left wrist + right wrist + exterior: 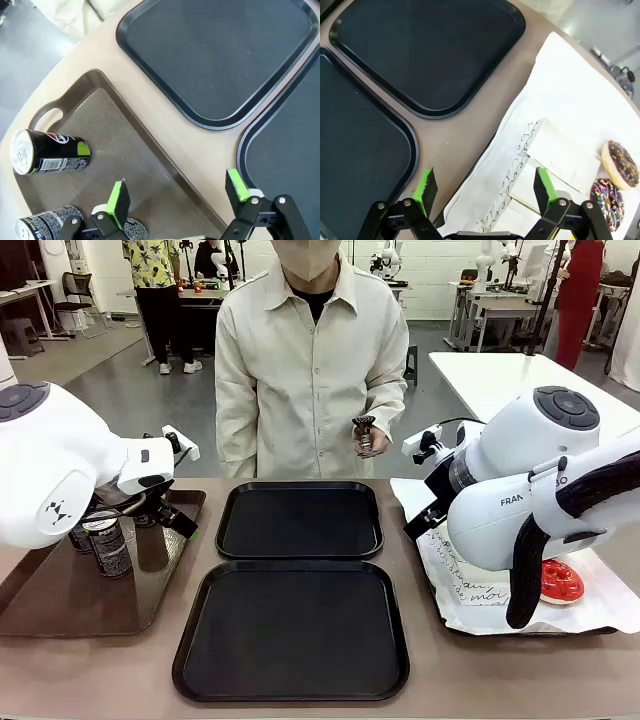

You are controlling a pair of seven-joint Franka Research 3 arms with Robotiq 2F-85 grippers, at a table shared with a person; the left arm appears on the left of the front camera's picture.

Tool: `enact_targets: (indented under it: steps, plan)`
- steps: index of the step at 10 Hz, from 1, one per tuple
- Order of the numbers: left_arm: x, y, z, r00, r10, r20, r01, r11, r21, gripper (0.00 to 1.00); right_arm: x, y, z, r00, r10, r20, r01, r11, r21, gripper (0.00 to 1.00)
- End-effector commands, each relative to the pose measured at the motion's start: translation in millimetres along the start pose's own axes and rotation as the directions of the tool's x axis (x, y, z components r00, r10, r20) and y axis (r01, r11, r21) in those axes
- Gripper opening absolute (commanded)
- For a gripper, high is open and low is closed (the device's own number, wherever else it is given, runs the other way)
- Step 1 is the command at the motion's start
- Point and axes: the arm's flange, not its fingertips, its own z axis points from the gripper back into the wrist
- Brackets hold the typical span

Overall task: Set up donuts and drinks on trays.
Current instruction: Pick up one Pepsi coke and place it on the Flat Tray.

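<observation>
Two black trays lie one behind the other mid-table, the far tray (300,521) and the near tray (292,632), both bare. In the left wrist view my left gripper (177,192) is open over the brown tray's (131,150) inner edge, holding nothing. A dark can (50,152) and a second can (42,227) stand beyond its left finger. The cans (108,543) sit below the left arm. My right gripper (485,187) is open above the white paper (560,90), near flat white boxes (562,156). A chocolate donut (621,162) and a sprinkled donut (607,197) lie past them. A red donut (560,582) shows beside the right arm.
A person stands at the far side holding a small dark object (365,435) in one hand. The brown tray (60,590) takes the left end of the table, and the paper-lined tray (600,615) the right end. Bare tabletop (415,570) runs between the trays.
</observation>
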Motion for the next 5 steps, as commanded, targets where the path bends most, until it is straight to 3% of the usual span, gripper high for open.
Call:
enact_targets:
  steps: [1, 5]
  plan:
    - [0.0, -0.1, 0.0, 1.000, 0.000, 0.000, 0.000, 1.000, 0.000, 1.00, 0.0, 0.0, 0.0, 1.000, 0.000, 0.000, 0.000, 1.000, 0.000, 1.00]
    - [0.0, -0.1, 0.0, 1.000, 0.000, 0.000, 0.000, 1.000, 0.000, 1.00, 0.0, 0.0, 0.0, 1.000, 0.000, 0.000, 0.000, 1.000, 0.000, 1.00]
